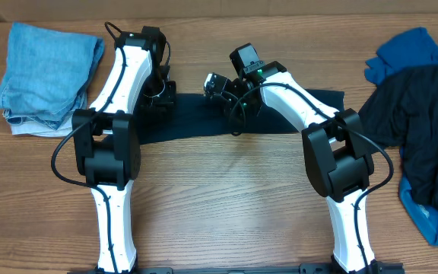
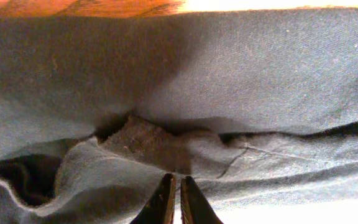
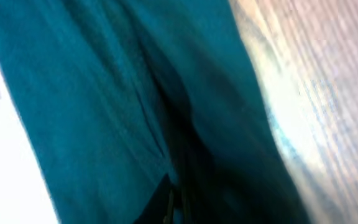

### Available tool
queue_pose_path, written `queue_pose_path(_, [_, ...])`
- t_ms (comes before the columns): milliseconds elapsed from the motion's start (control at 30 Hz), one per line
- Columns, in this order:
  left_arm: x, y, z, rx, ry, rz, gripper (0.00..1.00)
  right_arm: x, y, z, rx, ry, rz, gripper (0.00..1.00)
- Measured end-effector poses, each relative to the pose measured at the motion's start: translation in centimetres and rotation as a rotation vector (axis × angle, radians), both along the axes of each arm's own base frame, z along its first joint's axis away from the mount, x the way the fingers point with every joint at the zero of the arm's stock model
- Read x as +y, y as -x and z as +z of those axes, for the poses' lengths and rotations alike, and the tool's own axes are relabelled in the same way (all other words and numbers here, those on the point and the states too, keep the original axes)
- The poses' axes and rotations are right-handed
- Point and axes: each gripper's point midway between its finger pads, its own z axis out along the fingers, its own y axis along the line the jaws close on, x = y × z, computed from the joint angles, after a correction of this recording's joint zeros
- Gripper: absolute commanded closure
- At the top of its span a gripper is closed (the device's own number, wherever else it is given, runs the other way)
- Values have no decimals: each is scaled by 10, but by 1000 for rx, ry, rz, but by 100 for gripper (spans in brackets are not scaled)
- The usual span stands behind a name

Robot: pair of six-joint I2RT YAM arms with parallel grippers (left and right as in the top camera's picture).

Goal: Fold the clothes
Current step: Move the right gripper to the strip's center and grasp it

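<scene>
A dark navy shirt lies stretched in a band across the middle of the table, between both arms. At its left end my left gripper is down on the cloth. In the left wrist view that gripper is slightly open, its tips apart with no fold between them. My right gripper is midway between the shirt's upper and lower edges, near the middle. The right wrist view is blurred; there that gripper is shut with the shirt draped around it. More clothes, one dark and one bright blue, are heaped at the right.
A folded stack of pale blue garments sits at the far left. The heap of clothes reaches the table's right edge. Bare wooden table lies in front of the dark shirt, between the two arm bases.
</scene>
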Motion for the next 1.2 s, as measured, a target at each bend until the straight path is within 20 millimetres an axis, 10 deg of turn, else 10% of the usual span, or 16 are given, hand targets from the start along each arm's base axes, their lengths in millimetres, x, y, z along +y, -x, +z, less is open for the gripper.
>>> queue_pose_path(233, [0,-2,0,-9,2,0,90,-19,40,-6,179,79,-18,96])
queue_pose_path(1033, [18,-18,-1,-73,-82,29,88,-8,49,22,257,94,-136,96])
queue_pose_path(1200, [32,-20,-1,-76,-86,62,87,-8,50,18,260,97,-138,78])
